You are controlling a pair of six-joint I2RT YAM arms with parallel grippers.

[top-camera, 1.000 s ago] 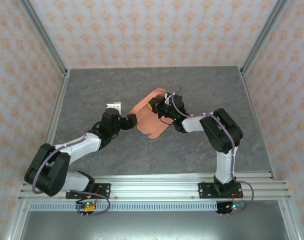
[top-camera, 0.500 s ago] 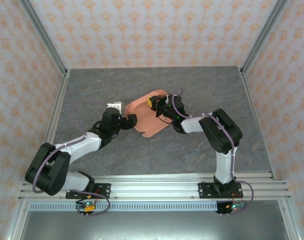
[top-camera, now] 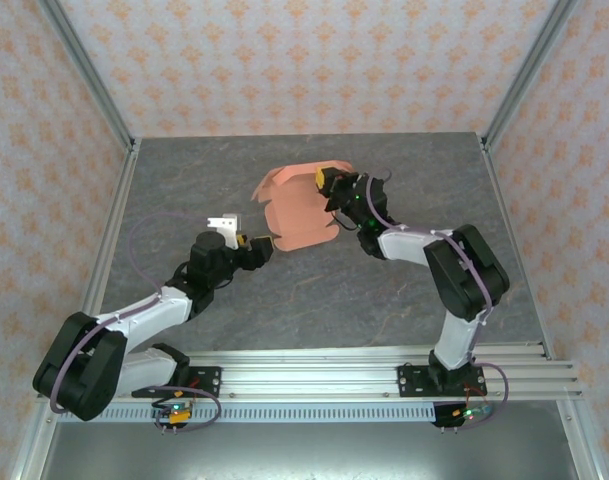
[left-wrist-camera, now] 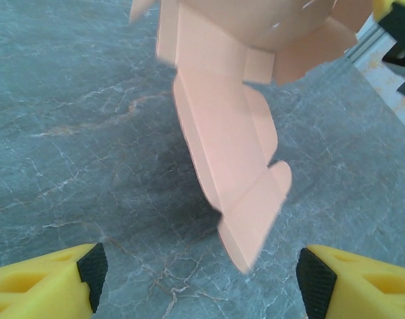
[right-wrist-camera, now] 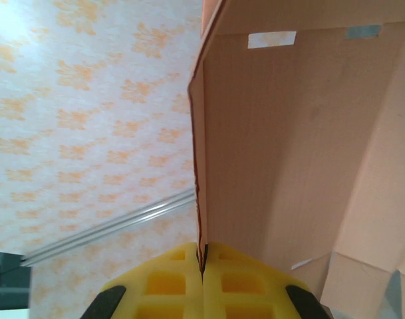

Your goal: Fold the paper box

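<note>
Top view: the box point(top-camera: 299, 205), a salmon-orange die-cut card with scalloped tabs around its edge, was off the table point(top-camera: 404, 290), raised over the far middle of the grey surface. The right gripper point(top-camera: 329, 185) was clamped on the card's right edge, near its upper corner, and was the one thing touching the card. The left gripper point(top-camera: 259, 250) lay low just beside the card's near-left corner, pointing at it, with a small gap between the two. Left wrist view: the left gripper point(left-wrist-camera: 199, 276) had its jaws spread wide, one black pad point(left-wrist-camera: 92, 266) at each lower corner of the frame and nothing between them; the box point(left-wrist-camera: 229, 166) hung ahead of the gap, a long creased panel sloping down to a rounded tab whose tip stood clear of the marbled table point(left-wrist-camera: 69, 133), a soft shadow beneath it. Right wrist view: the right gripper point(right-wrist-camera: 202, 256) had its yellow fingers pressed together on the thin edge of the box point(right-wrist-camera: 288, 133), whose panels were bent along creases and rose upright from the grip, against the patterned wall point(right-wrist-camera: 89, 100)
</note>
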